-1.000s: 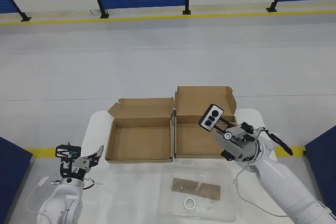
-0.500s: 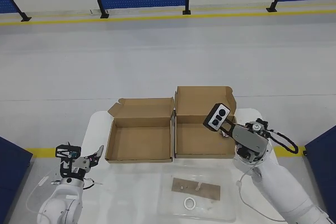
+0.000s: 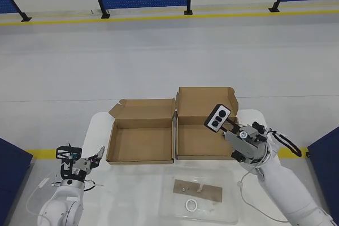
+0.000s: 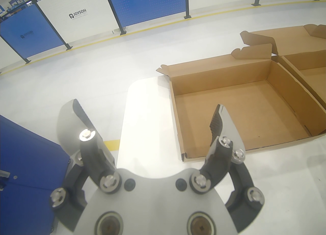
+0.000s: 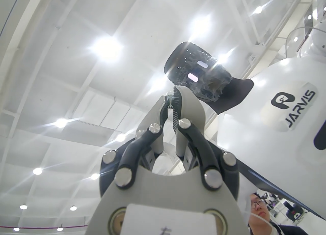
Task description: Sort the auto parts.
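Nearest the robot, the clear tray (image 3: 226, 213) holds a brown strip (image 3: 198, 190) and a white ring (image 3: 190, 204), both where they lay a second ago. Unsorted stock, by the look of it.

Left gripper (image 4: 147, 111): fingers spread wide, nothing between them, parked off the near-left corner of the left box (image 3: 140, 161). No movement over the last second.

Right gripper (image 3: 225, 126): clamped on a small, thin metal part (image 3: 217, 118) and held aloft over the far-right portion of the right box (image 3: 195, 141), about where the floor meets the raised lid. This is where the change is. The wrist swung out to the right half a second back and has since come partway in again, so the part sits near its earlier spot with a slightly altered tilt. Judged: a re-aim rather than progress. The part is not released and both boxes show bare floors.

Attitude of the part: the face with dark round marks looking up at the top camera is the gripper's wrist camera, not the part. That camera's long axis runs diagonally, with the near end toward the middle of the right box and the far end toward that box's far-right corner. The fingertips pinch the small metal part, pointing up. In the wrist view the robot's black head, behind the fingers, seems wrapped in clear film, though glare makes that uncertain.
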